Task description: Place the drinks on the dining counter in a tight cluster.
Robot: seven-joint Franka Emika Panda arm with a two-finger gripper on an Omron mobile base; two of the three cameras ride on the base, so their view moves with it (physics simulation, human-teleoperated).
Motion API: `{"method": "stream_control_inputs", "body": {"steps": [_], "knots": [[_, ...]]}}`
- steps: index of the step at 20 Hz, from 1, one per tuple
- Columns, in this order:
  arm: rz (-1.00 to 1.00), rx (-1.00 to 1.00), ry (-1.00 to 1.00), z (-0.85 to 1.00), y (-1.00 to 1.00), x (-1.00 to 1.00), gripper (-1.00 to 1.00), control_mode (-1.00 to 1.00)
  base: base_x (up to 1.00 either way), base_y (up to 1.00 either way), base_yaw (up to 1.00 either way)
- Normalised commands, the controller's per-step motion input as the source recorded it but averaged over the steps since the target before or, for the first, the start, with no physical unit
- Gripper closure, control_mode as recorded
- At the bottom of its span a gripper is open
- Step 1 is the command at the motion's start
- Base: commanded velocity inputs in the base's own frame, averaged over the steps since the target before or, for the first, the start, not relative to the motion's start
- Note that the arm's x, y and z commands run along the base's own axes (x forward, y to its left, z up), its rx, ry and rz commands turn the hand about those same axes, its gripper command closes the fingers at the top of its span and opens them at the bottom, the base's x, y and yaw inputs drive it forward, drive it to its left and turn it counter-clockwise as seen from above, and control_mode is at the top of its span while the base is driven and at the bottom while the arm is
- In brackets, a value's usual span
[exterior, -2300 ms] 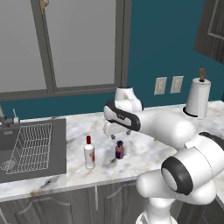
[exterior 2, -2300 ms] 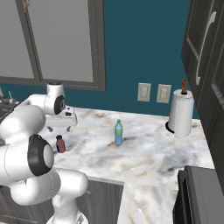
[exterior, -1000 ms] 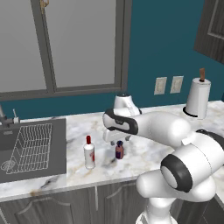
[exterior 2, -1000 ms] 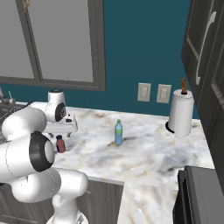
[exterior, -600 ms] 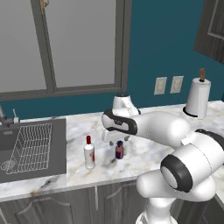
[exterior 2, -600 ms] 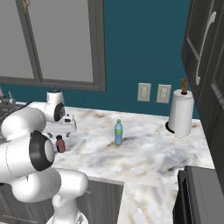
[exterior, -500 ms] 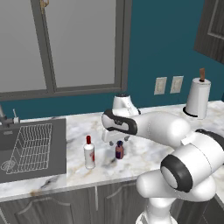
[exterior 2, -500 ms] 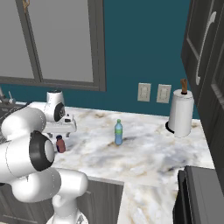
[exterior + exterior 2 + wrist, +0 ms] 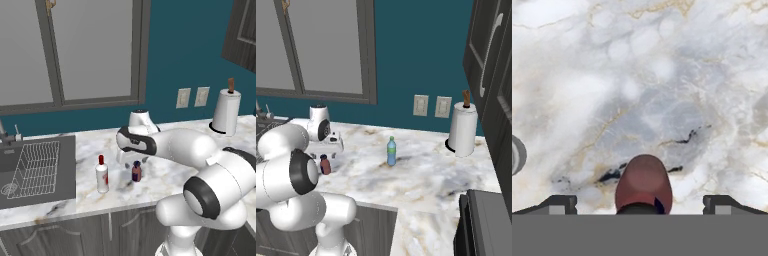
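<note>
The short dark maroon drink (image 9: 136, 171) (image 9: 325, 165) stands on a marble worktop (image 9: 165, 175) beside a sink. My gripper (image 9: 131, 161) (image 9: 327, 151) hangs just above it, open. In the hand view its near-black cap (image 9: 644, 184) sits midway between the fingertips (image 9: 559, 203) of my gripper (image 9: 640, 203), which do not touch it. The tall white drink with a red cap (image 9: 102, 174) stands to its left. The pale blue-green drink (image 9: 391, 151) stands further right on the worktop. The dining counter is out of view.
A sink with a wire rack (image 9: 35, 165) lies at the left end of the worktop. A paper towel roll (image 9: 225, 112) (image 9: 462, 131) stands at the back right, to the right of wall outlets (image 9: 429, 105). A dark appliance (image 9: 486, 220) sits at the near right.
The hand has come down a little towards the maroon drink over the last two seconds. In the last half second it has barely moved, and its jaws have stayed open.
</note>
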Motion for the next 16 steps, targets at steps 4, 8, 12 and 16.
{"method": "stream_control_inputs", "body": {"steps": [4,8,12,16], "knots": [[0.00,0.00,0.00,-0.12,0.00,0.00,-1.00,-1.00,0.00,0.00,0.00],[0.00,0.00,0.00,-0.10,0.00,0.00,-1.00,-1.00,0.00,0.00,0.00],[0.00,0.00,0.00,-0.12,0.00,0.00,-1.00,-1.00,0.00,0.00,0.00],[0.00,0.00,0.00,-0.12,0.00,0.00,-1.00,-1.00,0.00,0.00,0.00]]}}
